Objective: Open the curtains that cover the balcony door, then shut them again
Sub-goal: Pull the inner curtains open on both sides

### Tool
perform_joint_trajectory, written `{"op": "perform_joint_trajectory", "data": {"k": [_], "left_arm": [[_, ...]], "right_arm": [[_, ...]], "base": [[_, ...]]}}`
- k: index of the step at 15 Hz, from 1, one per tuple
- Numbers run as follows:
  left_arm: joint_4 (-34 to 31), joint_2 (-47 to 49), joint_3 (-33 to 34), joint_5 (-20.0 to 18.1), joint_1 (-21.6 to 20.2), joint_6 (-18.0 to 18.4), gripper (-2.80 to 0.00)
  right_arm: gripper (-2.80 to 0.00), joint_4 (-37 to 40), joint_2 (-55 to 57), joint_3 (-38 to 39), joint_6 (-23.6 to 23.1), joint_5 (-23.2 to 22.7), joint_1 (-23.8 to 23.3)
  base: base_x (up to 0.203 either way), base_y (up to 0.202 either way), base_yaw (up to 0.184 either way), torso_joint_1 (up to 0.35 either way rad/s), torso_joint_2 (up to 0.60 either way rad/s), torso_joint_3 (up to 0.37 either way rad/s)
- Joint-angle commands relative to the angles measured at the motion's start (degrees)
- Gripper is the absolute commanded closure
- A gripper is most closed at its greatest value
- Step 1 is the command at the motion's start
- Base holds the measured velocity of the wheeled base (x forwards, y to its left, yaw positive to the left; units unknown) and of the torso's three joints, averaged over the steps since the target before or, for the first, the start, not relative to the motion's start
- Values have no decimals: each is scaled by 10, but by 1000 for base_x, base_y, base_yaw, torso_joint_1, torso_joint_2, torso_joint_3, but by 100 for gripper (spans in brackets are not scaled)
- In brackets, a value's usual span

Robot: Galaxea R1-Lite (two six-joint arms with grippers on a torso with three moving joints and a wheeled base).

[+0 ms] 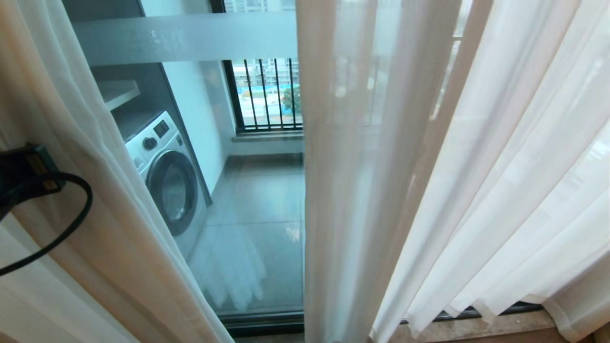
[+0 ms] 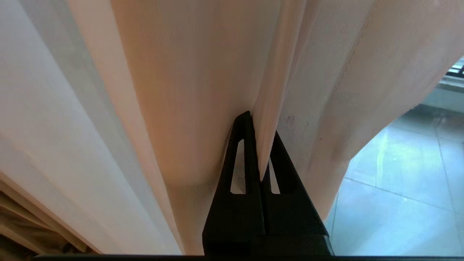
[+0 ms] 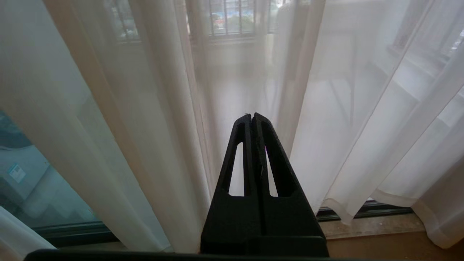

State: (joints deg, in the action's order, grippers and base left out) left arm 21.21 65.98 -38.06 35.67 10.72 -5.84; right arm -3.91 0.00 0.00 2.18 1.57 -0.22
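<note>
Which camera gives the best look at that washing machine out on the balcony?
The head view: the washing machine shows through the uncovered glass. The right wrist view catches only a blurred bit; the left wrist view shows none.

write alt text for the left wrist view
The left gripper is shut on a fold of the sheer curtain, which fills most of the view. Past the curtain's edge, grey floor tiles show.
</note>
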Motion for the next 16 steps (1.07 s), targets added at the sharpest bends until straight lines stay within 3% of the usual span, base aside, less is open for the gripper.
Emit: {"op": "perform_joint_trajectory", "data": {"k": [1, 16], "left_arm": [[1, 0, 1, 2, 0, 0, 0], [1, -9, 10, 4, 0, 0, 0]], "right_arm": [[0, 0, 0, 0, 0, 0, 0], [0, 0, 0, 0, 0, 0, 0]], "base": [[0, 187, -4, 2, 7, -2], [0, 189, 0, 2, 3, 2]]}}
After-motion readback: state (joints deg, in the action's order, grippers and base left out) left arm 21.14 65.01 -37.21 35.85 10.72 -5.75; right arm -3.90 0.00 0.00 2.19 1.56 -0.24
